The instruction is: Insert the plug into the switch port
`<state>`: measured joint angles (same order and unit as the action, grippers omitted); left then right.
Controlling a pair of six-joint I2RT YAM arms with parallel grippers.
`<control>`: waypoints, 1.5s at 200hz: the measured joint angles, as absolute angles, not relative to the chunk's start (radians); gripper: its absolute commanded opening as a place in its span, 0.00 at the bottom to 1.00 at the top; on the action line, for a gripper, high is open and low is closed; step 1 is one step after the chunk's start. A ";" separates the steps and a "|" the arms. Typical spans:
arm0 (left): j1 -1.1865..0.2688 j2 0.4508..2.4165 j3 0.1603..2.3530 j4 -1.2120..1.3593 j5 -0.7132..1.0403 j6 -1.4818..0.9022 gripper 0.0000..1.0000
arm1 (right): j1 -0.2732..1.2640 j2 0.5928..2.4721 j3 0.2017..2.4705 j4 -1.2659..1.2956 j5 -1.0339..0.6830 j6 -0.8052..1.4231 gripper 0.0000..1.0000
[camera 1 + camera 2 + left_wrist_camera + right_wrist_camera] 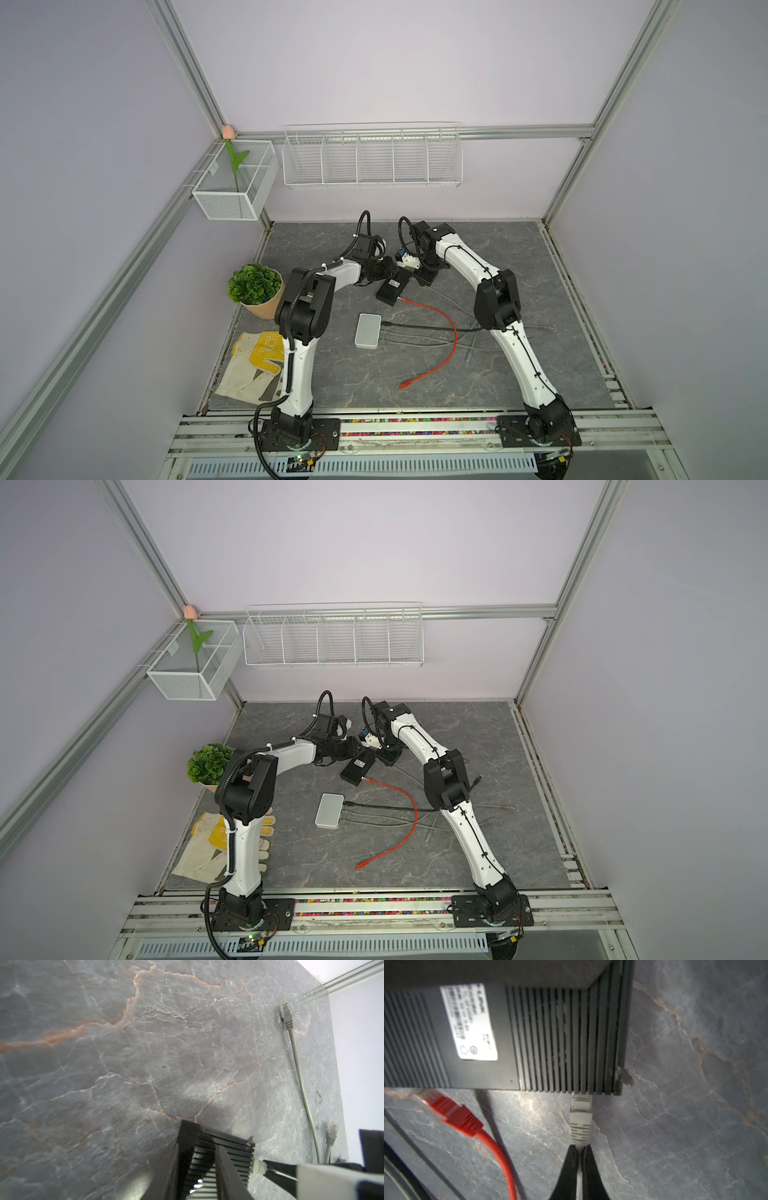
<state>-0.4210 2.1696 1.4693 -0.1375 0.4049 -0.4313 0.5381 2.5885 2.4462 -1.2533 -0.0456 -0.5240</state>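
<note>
The black ribbed switch point(390, 289) point(357, 766) lies on the marble table, label side up point(550, 1032). My left gripper point(199, 1167) point(384, 268) is shut on the switch, one finger on either side of its end point(228, 1145). The grey plug point(580, 1122) point(258, 1167) points at the switch's port edge and its front end touches that edge. How deep it sits is hidden. My right gripper point(579, 1148) point(419, 272) is shut on the grey cable right behind the plug's boot.
A red plug point(452, 1109) lies against the same switch edge, and its red cable point(449, 332) loops toward the front. A white box point(368, 330) with dark cables sits mid-table. Loose grey plugs point(286, 1016) lie nearby. A potted plant point(255, 286) and gloves point(253, 361) are at left.
</note>
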 measured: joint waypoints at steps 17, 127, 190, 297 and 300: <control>-0.424 2.174 1.479 -0.148 0.405 -0.419 0.31 | 0.538 2.589 2.441 -1.252 -0.043 -0.524 0.07; -0.435 2.210 1.545 -0.186 0.412 -0.327 0.31 | 0.530 2.577 2.411 -1.220 -0.025 -0.524 0.07; -0.435 2.215 1.560 -0.203 0.416 -0.288 0.30 | 0.519 2.526 2.307 -1.129 -0.053 -0.523 0.07; -0.432 2.222 1.575 -0.218 0.416 -0.246 0.30 | 0.498 2.503 2.254 -1.047 -0.100 -0.505 0.07; -0.432 2.222 1.576 -0.219 0.416 -0.245 0.30 | 0.498 2.503 2.254 -1.046 -0.102 -0.505 0.07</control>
